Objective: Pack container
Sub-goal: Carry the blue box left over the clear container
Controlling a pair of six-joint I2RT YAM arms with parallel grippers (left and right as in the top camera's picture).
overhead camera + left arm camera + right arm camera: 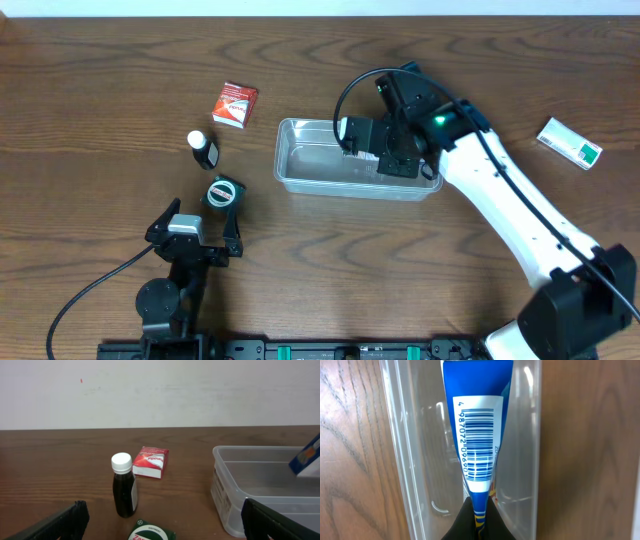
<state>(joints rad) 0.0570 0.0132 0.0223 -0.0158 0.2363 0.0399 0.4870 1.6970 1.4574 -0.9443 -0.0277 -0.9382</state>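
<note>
The right gripper is nearest the lens, at 6 o'clock in its wrist view, its dark tips pinched tight on the lower end of a blue packet with a white barcode label. The packet hangs between the clear walls of the container; whether it touches the floor I cannot tell.

From overhead the container lies near the table's middle, and the arm works over its 3 o'clock end. The step in hand looks like setting the packet down; it would go best lowered straight, kept off both long walls, and let go only once it rests flat, tucked toward that end so room remains.

The left gripper waits at 7 o'clock, fingers spread wide and empty. A green tin, a dark bottle and a red box lie out between 8 and 10 o'clock of the container; a white and green box lies well apart at 3 o'clock.
</note>
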